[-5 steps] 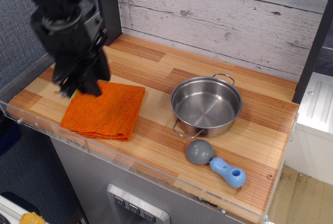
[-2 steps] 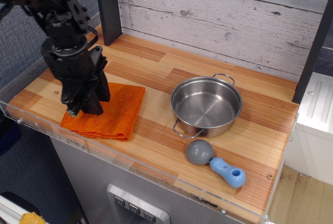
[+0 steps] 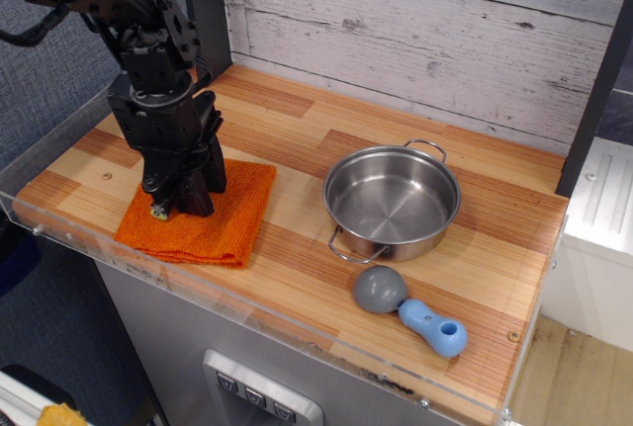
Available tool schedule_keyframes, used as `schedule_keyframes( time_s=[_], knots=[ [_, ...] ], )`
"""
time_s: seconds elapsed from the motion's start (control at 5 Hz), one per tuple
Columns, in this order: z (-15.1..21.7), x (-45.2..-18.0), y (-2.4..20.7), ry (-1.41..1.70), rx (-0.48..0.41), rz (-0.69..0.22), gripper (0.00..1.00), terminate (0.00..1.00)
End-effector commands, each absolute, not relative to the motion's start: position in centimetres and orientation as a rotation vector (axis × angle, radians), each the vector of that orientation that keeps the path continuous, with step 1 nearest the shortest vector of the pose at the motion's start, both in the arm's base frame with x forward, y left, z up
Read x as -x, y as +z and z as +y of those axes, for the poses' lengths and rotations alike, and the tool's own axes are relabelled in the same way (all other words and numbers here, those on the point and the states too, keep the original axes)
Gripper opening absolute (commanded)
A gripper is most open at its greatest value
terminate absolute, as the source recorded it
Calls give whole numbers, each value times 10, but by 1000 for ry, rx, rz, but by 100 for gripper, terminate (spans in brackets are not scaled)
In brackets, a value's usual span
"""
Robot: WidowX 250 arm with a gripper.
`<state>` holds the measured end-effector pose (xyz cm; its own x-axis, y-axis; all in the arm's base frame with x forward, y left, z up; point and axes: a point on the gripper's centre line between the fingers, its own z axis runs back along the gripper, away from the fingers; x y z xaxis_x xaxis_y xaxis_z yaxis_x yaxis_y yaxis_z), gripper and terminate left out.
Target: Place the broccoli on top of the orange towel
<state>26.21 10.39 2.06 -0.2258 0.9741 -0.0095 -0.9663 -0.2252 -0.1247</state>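
The orange towel [image 3: 226, 216] lies flat at the front left of the wooden counter. My black gripper [image 3: 170, 207] points down over the towel's left half, its tip at or just above the cloth. Only a small light-green bit of the broccoli [image 3: 157, 214] shows, at the fingertips. The fingers look shut on it. The rest of the broccoli is hidden behind the gripper, so I cannot tell whether it touches the towel.
A steel pot [image 3: 393, 200] with two handles stands right of the towel. A grey and blue scoop [image 3: 409, 309] lies in front of the pot near the counter's front edge. A dark post [image 3: 205, 11] stands behind my arm.
My gripper has moved right and down from the towel's left edge to over the towel's left half, carrying the green broccoli with it.
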Motion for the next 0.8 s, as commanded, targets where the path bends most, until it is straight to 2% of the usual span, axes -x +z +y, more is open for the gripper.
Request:
schedule_keyframes(
  time_s=[0.0, 0.4, 0.6],
  knots=[
    [97, -258, 30, 1883, 97, -134, 100, 0],
    [91, -262, 41, 1878, 119, -127, 100, 0],
    [86, -262, 80, 1891, 210, -141, 100, 0]
  ],
)
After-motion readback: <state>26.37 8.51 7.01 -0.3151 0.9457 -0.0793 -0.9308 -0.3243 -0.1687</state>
